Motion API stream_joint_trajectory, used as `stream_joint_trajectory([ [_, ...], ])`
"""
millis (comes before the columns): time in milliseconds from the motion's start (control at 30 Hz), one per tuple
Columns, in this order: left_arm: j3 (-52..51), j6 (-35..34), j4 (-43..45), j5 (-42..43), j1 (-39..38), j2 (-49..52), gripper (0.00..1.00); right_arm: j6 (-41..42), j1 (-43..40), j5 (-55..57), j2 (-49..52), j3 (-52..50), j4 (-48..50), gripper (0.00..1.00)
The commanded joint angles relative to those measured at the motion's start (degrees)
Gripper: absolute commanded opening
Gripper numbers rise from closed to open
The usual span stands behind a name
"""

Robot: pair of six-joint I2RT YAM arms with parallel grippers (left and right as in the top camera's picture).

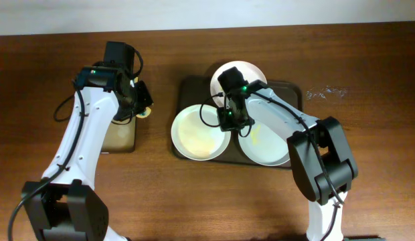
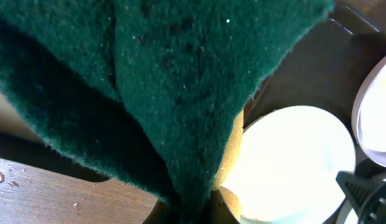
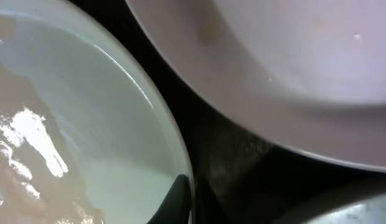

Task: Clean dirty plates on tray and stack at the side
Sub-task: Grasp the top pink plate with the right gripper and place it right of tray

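Observation:
The dark brown tray (image 1: pixel 187 87) holds three white plates. The front left plate (image 1: pixel 194 134) has a yellow smear and overhangs the tray's left rim. The back plate (image 1: pixel 244 70) and the right plate (image 1: pixel 268 147) lie beside it. My right gripper (image 1: pixel 227 119) is shut on the front left plate's right rim; in the right wrist view one finger (image 3: pixel 177 199) lies inside that rim (image 3: pixel 87 112). My left gripper (image 1: pixel 139 100) is shut on a green and yellow sponge (image 2: pixel 180 93), held above the table left of the tray.
A smaller black tray with a beige inside (image 1: pixel 120 137) sits under the left arm. Water drops (image 1: pixel 326 92) lie on the wooden table right of the brown tray. The right arm crosses over the right plate.

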Motion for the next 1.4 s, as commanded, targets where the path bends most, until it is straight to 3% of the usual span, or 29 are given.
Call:
stream_joint_trajectory([
  [0,0.59,1.60,0.20,-1.27,2.01,-0.52,0.00,-0.70,1.55,6.95,-5.70,5.66,-3.65,0.04],
  [267,0.57,1.62,0.52,-1.22,10.75,-0.52,0.00,-8.48,7.69,31.15,-13.73,13.03,-9.14,0.04],
  [567,-0.22,1.62,1.01,-1.22,14.75,-0.50,0.00,-23.74,17.03,62.25,-13.88,13.18,-5.75,0.04],
  [833,-0.28,1.64,1.01,-1.25,14.75,-0.46,0.00,-40.70,24.92,75.89,-13.88,13.18,4.83,0.04],
  [967,-0.94,1.62,1.03,-1.25,14.75,-0.46,0.00,-43.93,26.08,80.15,-13.88,13.18,7.54,0.04],
  [1100,-0.98,1.64,1.03,-1.25,14.75,-0.46,0.00,-42.60,26.05,80.37,-13.88,13.16,7.50,0.04],
  [1167,-0.98,1.64,1.03,-1.25,14.75,-0.46,0.00,-34.73,25.16,77.15,-13.88,13.16,5.90,0.04],
  [1300,-0.98,1.86,1.01,-1.25,14.75,-0.46,0.00,-10.71,15.61,47.17,-13.88,13.16,-6.73,0.04],
  [1367,-0.98,1.84,1.01,-1.25,14.75,-0.46,0.00,-4.50,7.34,29.05,-13.88,13.16,-8.85,0.04],
])
